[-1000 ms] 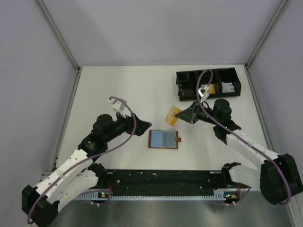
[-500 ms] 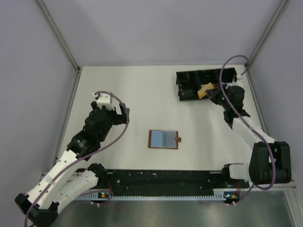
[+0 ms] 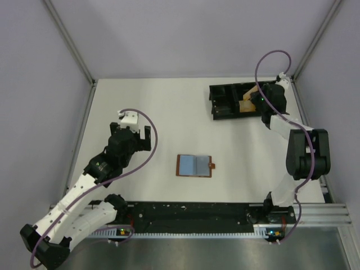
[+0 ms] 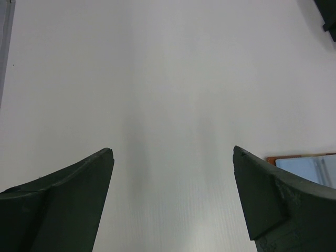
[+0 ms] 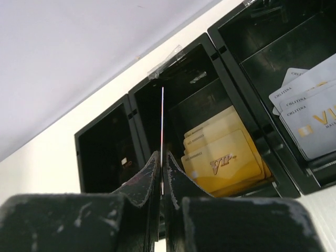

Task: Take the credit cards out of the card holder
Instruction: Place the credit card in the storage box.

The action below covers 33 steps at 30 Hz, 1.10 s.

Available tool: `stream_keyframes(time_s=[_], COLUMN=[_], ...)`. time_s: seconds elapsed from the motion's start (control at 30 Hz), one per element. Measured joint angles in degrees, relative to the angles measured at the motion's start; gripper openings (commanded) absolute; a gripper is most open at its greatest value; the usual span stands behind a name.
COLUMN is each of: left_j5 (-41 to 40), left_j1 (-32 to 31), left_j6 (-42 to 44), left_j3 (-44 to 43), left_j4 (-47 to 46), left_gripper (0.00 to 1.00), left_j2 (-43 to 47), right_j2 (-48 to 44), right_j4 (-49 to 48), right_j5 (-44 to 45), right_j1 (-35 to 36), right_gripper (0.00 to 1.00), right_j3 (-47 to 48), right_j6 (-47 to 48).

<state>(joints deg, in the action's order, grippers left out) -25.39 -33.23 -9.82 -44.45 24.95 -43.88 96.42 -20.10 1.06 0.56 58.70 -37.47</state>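
Observation:
The brown card holder (image 3: 194,165) lies open and flat in the middle of the table, showing bluish pockets and a small tab on its right edge; a corner shows in the left wrist view (image 4: 307,163). My right gripper (image 3: 251,101) is shut on a gold credit card (image 5: 162,118), seen edge-on, over the middle compartment of the black tray (image 5: 152,92). Several gold cards (image 5: 226,155) lie in that compartment. My left gripper (image 3: 139,134) is open and empty, left of the card holder.
The black three-compartment tray (image 3: 216,101) stands at the back right. Its right compartment holds white cards (image 5: 310,115). Its left compartment (image 5: 102,157) looks dark. Metal frame posts run along both table sides.
My right gripper carried the gold card from near the card holder back to the tray's middle compartment. My left arm pulled back to the left, away from the card holder.

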Motion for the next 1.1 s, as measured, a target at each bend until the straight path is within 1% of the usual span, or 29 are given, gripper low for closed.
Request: stream_keyframes(time_s=[0.2,0.3,0.4,0.57,0.6,0.67,0.77,0.87,0.97,1.1], left_j5=[-0.6,-0.6,-0.6,-0.5,-0.4,-0.1,1.0,3.1,6.6,13.7], left_j1=[0.2,0.3,0.3,0.3,0.3,0.3,0.4,0.4,0.4,0.4], left_j6=[0.6,0.8,0.9,0.9,0.9,0.8,0.8,0.2,-0.8,-3.4], left_j3=[0.0,0.0,0.0,0.0,0.0,0.0,0.1,0.1,0.1,0.1], left_j4=[0.3,0.5,0.7,0.8,0.8,0.8,0.8,0.8,0.4,-0.8], left_gripper=[0.99,0.99,0.99,0.99,0.99,0.99,0.99,0.99,0.99,0.99], left_j2=[0.0,0.0,0.0,0.0,0.0,0.0,0.0,0.1,0.2,-1.4], right_j2=[7.8,9.8,11.0,12.0,12.0,11.7,9.5,4.3,-2.8,-13.2], right_j4=[0.8,1.4,1.9,4.4,4.7,5.4,8.8,13.0,15.3,17.2], right_j5=[-2.4,-3.5,-4.0,-3.9,-3.7,-2.9,-0.9,1.4,2.8,2.8], right_j1=[0.0,0.0,0.0,0.0,0.0,0.0,0.0,0.0,0.0,1.3], right_gripper=[0.00,0.00,0.11,0.37,0.45,0.53,0.63,0.70,0.71,0.71], right_j3=[5.1,5.6,5.6,5.6,5.6,5.5,5.5,5.4,4.3,1.2], right_j6=[0.3,0.0,-0.2,0.4,0.6,1.3,3.6,5.8,7.3,9.0])
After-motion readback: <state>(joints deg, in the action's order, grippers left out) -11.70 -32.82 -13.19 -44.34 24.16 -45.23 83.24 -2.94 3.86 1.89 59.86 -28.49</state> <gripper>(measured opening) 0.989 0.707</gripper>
